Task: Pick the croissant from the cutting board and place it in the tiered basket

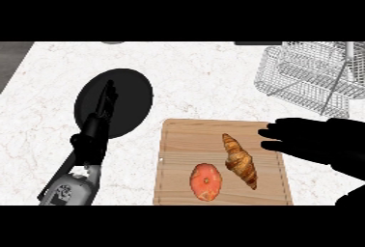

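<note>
- Your right hand [314,141] is hovering at the cutting board's right edge, its fingers [274,130] stretched out leftward and relaxed, holding nothing.
- The croissant [240,160] is lying on the cutting board [184,140], right of centre, its length running from upper left to lower right. It's sitting just left of your fingertips and a little below them, near but not touching.
- As I'm reading it, you're in the reach-and-grasp step: nothing is lifted yet, so the task is looking barely begun.
- To do this well, you're wanting to bring the hand down and leftward over the croissant's thick middle. Put fingers on one long side and thumb on the other, closing across its width rather than on the tapered tips.
- Be watching the round orange-red item [206,181], a doughnut by the look of it, lying just off the croissant's lower left. The two are close, so coming in from the right is looking like the safer way to avoid nudging it.
- The tiered basket [306,77] is standing at the upper right, beyond the board and past your hand, so I'm expecting the carry to be a lift and a move away from you.
- The black plate [135,101] is sitting left of the board, and your left hand [92,135] is resting over it, fingers straight, carrying nothing.
</note>
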Robot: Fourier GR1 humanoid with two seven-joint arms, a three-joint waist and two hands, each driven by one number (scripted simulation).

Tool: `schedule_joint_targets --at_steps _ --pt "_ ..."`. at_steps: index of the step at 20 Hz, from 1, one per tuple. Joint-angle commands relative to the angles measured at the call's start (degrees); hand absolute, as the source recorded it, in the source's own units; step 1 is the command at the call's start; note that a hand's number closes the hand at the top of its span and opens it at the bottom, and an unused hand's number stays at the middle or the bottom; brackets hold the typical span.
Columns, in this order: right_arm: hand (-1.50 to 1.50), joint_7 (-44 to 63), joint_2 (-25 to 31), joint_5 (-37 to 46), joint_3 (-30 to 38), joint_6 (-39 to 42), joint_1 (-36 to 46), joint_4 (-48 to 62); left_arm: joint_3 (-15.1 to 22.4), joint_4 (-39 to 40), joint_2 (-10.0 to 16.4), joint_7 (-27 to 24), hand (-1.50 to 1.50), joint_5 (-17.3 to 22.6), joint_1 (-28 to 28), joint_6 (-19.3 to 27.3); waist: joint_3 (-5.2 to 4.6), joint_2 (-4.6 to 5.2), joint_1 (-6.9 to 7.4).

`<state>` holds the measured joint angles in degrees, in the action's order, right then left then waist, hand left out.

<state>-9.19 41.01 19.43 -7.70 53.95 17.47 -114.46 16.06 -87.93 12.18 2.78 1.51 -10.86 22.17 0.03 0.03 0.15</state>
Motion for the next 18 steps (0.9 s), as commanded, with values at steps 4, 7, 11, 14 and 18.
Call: schedule_joint_targets --at_steps 4,7,11,14,18 --pt "-1.50 -11.9 3.0 10.5 -0.6 -3.2 -2.1 1.9 -0.3 0.5 -2.5 -1.9 0.00 -2.8 1.7 -0.5 0.00 -0.02 -0.14" --pt "-1.50 -8.6 0.0 11.4 -2.3 -3.3 -0.7 1.1 -2.5 -2.3 -0.6 -2.3 0.00 -0.9 4.5 -3.8 -0.03 -0.08 0.05" --pt "-1.50 -10.1 -1.2 16.6 -8.4 -6.7 1.1 3.1 -2.2 1.6 -2.6 -3.4 0.00 -2.6 2.5 -3.4 -0.03 0.03 0.26" --pt "-1.50 -19.9 3.6 19.6 -7.5 -13.5 -1.9 3.9 -4.0 2.0 -1.7 -6.8 0.00 0.0 5.5 -6.0 -0.01 0.03 0.10" --pt "-1.50 -22.1 1.4 25.3 -9.9 -18.9 -2.3 7.6 -3.3 0.2 -4.4 -0.4 0.00 -3.2 1.6 -3.4 0.00 0.00 0.01"
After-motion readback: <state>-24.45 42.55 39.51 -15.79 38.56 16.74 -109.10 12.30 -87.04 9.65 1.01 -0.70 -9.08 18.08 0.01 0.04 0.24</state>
